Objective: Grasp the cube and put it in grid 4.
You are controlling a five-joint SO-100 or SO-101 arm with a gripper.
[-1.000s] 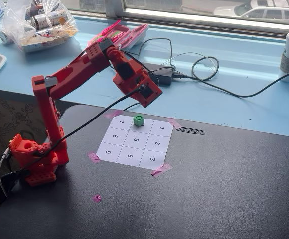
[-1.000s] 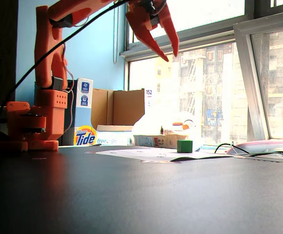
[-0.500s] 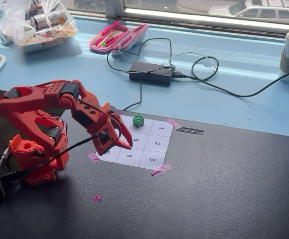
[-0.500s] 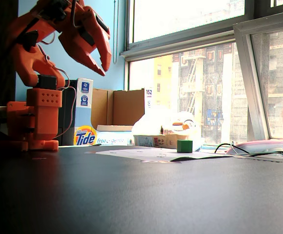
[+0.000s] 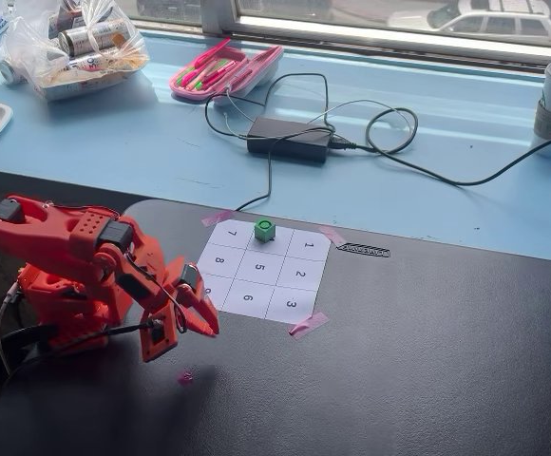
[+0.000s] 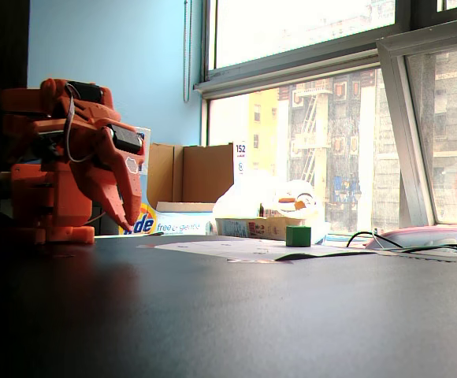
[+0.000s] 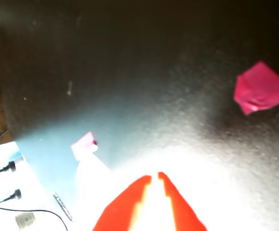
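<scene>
Black matte desk (image 5: 427, 380) is seen carrying everything, with the orange arm (image 5: 76, 275) folded low at its left in a fixed view. Taped numbered sheet (image 5: 261, 271) is laid flat beyond the arm. Clear bag (image 5: 71, 43) of jars and a pink case (image 5: 226, 68) holding pens are noted on the blue ledge behind. Pincer (image 5: 198, 323) is held above bare desk, tips nearly pressed together, nothing pinched, well apart from the cube. The cube (image 5: 264, 229) is found on the far middle cell, presumably grid 4 (image 5: 256, 239), its digit hidden. Cube is judged light, rigid, smooth plastic; flat opposite sides are best gripped.
</scene>
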